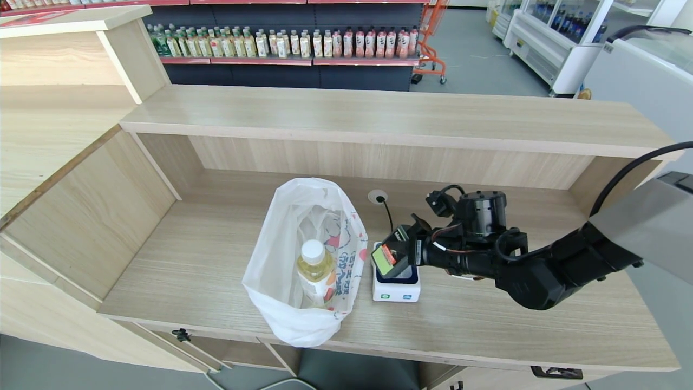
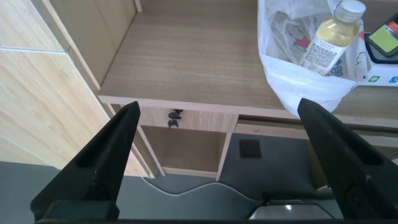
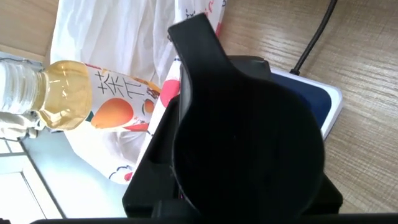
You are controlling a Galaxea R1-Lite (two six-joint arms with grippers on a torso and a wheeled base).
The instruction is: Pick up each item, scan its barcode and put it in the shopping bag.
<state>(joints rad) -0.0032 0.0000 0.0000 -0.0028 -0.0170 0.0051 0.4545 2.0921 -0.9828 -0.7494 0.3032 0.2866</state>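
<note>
Just above the white box-shaped scanner with the dark blue top (image 1: 398, 291): small flat green-and-red packet (image 1: 385, 260), clamped between the fingers of the right gripper (image 1: 397, 251). Tilted, green face turned up and toward the robot's left, lower end close over the scanner's top (touching or a little clear of it, cannot tell). Judged to be at the scanning step, with the drop into the bag not yet done.

Directly to the robot's left of the packet, just beside the scanner: white plastic shopping bag with red print (image 1: 266, 271), standing on the pale wooden counter (image 1: 487, 325), mouth open upward. Already inside, upright: clear bottle of yellow tea with a white cap (image 1: 314, 266), leaning near the side that faces the scanner.

Hence the coming move: sideways toward the robot's left, up over the near rim of the bag, then down and release. Best aimed at the free space in the bag beyond the bottle, to avoid knocking the cap.

Well apart, raised beyond the counter's near edge: left gripper (image 2: 219, 111), fingers spread wide, holding nothing. Right arm plainly the nearer one.
</note>
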